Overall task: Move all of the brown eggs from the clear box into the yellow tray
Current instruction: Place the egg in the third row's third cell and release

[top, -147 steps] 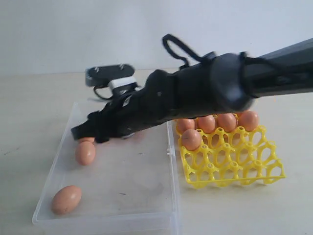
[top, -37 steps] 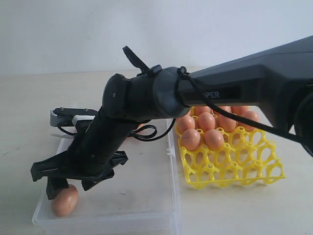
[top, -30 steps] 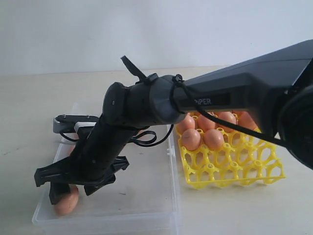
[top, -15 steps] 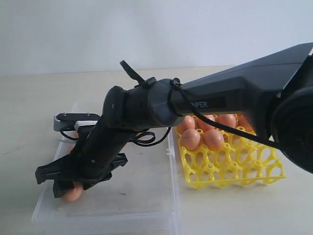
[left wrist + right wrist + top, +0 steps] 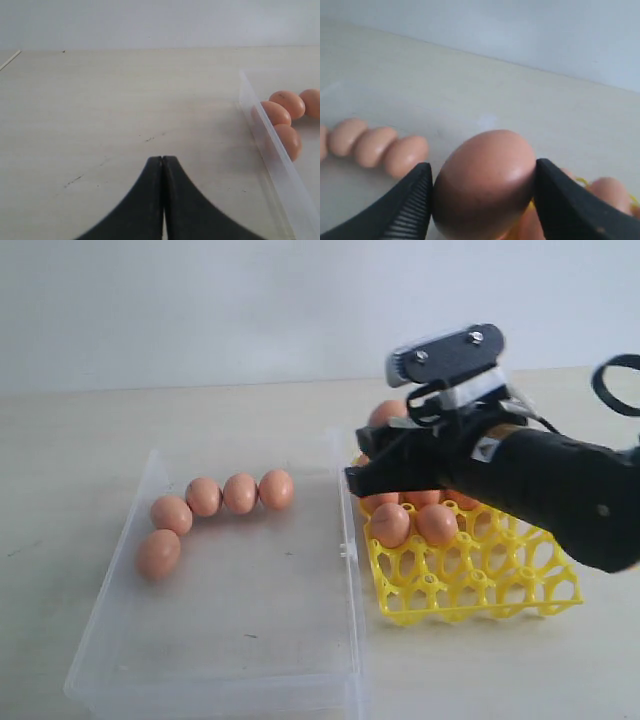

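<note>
My right gripper (image 5: 482, 169) is shut on a brown egg (image 5: 482, 182), one finger on each side. In the exterior view this gripper (image 5: 366, 478) hangs over the far-left end of the yellow tray (image 5: 480, 585), and its fingers mostly hide the held egg. The tray holds several brown eggs, such as two in its second row (image 5: 390, 524) (image 5: 437, 524). Several more eggs (image 5: 240, 493) lie in a curved line at the far left of the clear box (image 5: 215, 680). My left gripper (image 5: 162, 158) is shut and empty over bare table, beside the box's wall (image 5: 272, 155).
The pale tabletop (image 5: 70, 470) surrounds the box and the tray. The box's small latch tab (image 5: 347, 552) sits between box and tray. The right arm's dark body (image 5: 560, 490) reaches across the tray's back rows. A plain wall stands behind.
The right gripper shut on the egg at the box's near-left corner, lifted it and carried it right to the tray. The eggs at the far left of the box now show.
</note>
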Robot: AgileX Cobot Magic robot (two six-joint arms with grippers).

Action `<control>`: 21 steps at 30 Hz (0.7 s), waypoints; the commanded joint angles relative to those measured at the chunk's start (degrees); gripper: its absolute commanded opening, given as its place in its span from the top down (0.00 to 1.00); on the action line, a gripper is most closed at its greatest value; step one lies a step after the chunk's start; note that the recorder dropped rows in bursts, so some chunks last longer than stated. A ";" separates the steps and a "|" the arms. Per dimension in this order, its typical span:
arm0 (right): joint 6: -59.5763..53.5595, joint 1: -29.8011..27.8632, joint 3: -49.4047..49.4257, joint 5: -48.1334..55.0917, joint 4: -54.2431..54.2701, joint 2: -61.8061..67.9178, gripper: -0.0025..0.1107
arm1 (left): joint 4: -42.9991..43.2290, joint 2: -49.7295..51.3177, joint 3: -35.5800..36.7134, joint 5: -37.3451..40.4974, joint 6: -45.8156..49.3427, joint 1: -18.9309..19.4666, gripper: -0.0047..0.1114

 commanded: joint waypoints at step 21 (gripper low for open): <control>-8.19 -9.33 12.13 -11.04 4.64 5.67 0.98 | -0.32 -0.32 -0.23 -0.71 0.00 -0.49 0.96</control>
